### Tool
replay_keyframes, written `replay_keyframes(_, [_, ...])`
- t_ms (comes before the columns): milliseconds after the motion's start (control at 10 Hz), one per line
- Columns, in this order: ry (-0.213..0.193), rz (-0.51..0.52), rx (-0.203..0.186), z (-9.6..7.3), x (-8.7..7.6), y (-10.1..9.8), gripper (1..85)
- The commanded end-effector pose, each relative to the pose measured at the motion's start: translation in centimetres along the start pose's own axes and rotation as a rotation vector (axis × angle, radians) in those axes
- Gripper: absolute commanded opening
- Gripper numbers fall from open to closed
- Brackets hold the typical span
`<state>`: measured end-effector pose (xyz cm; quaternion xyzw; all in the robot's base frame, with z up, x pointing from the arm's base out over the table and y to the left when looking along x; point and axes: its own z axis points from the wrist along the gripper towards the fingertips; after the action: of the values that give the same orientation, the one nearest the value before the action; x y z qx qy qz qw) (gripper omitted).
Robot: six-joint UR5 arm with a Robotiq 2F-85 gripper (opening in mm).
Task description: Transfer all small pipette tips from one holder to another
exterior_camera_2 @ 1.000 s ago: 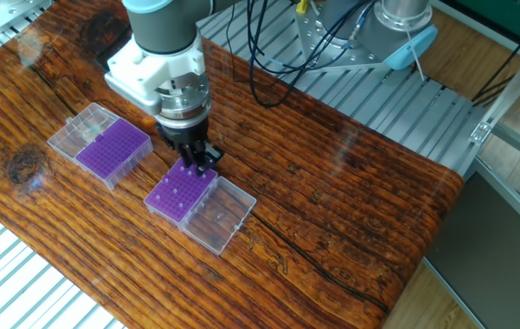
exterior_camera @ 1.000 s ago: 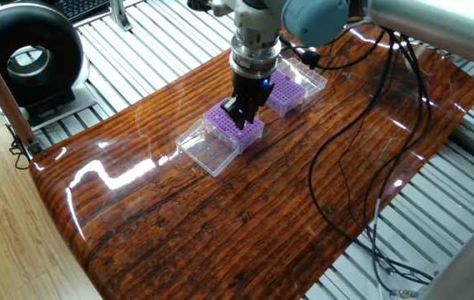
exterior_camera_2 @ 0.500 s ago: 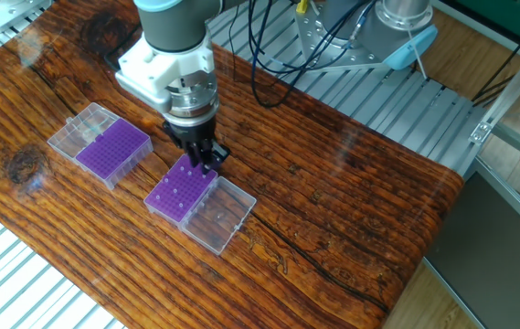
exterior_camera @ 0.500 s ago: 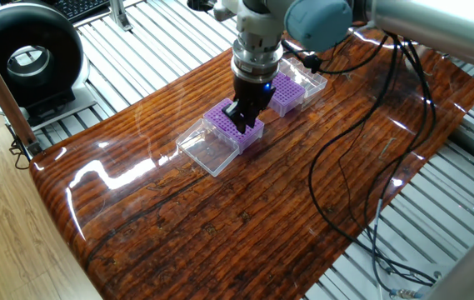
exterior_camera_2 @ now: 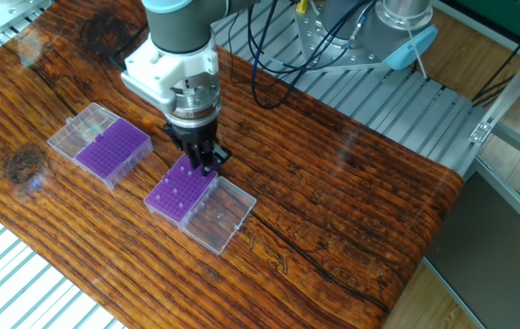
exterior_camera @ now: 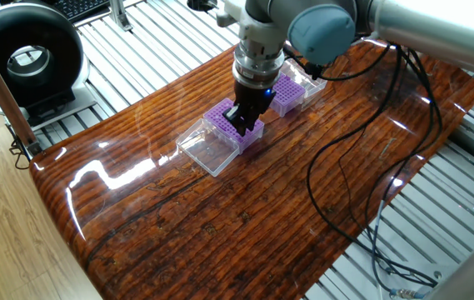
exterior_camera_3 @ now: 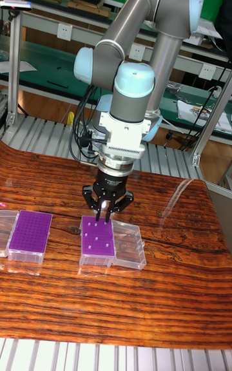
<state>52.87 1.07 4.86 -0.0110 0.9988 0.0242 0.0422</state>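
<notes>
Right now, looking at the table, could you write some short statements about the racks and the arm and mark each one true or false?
1. Two purple grid racks stand on the table, one under the gripper, one aside. True.
2. The gripper is above the rack aside. False: it is over the rack beside the clear open lid.
3. The wooden table has a glossy striped top. True.
4. The gripper's fingers point sideways. False: they point down at the rack.
5. The rack aside lies upside down. False: its grid faces up.
</notes>
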Motion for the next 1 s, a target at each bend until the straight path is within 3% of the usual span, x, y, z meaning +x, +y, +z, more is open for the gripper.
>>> replay_keyframes(0, [-0.009, 0.014, -0.005, 0.11, 0.12, 0.35, 28.0])
replay_keyframes(900, [-0.014, 0.020, 0.007, 0.22, 0.34, 0.99, 27.3])
